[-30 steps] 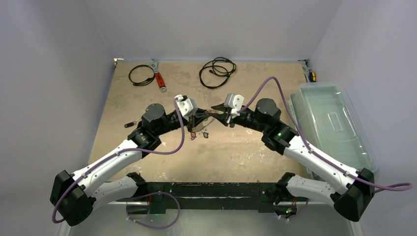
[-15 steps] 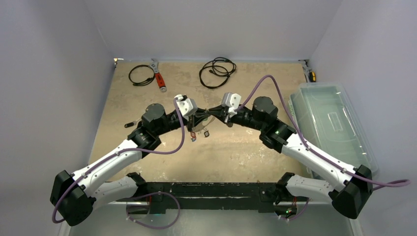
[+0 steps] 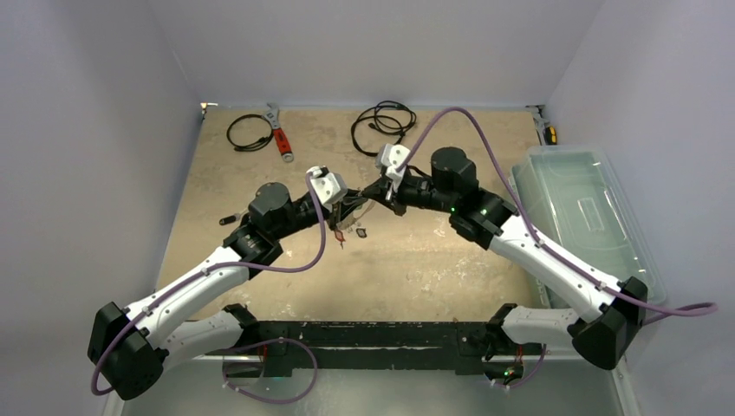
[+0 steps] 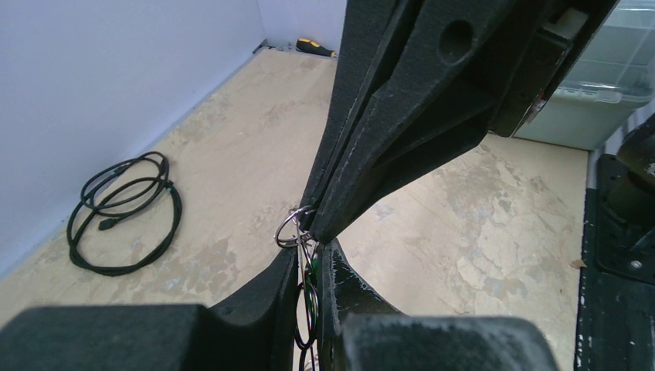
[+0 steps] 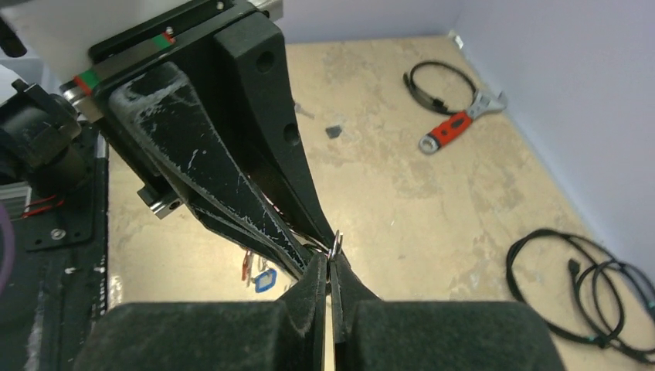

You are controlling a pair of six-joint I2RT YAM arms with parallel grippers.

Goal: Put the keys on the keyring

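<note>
- The left end effector (image 4: pixel 310 263) has its two fingers almost together, with only a thin slit between them. In this slit it holds the wire of the keyring (image 5: pixel 337 245).
- The right end effector (image 5: pixel 330 267) is fully closed. Its tip meets the tip of the left one, and it seems to pinch the rim of the same keyring, but the contact is very small in both wrist views.
- The keyring is in the air above the counter (image 3: pixel 433 260), between the two tips. From the top view this place is to the right of the red-handled wrench (image 3: pixel 279 134) and nearer to the arm bases than the wrench is.
- The keys (image 5: pixel 265 283) hang under the left end effector, above the counter. A red tag and a blue tag are visible side by side.
- One black coiled cable (image 3: pixel 250 133) lies just left of the wrench. A second black cable (image 3: pixel 384 126) lies to the right of the wrench, also along the far edge of the counter.
- A clear plastic bin (image 3: pixel 589 217) stands far to the right of the wrench, at the right edge of the counter.
- A small dark object (image 3: pixel 228 220) lies on the counter, nearer to the arm bases than the wrench and a little to its left.
</note>
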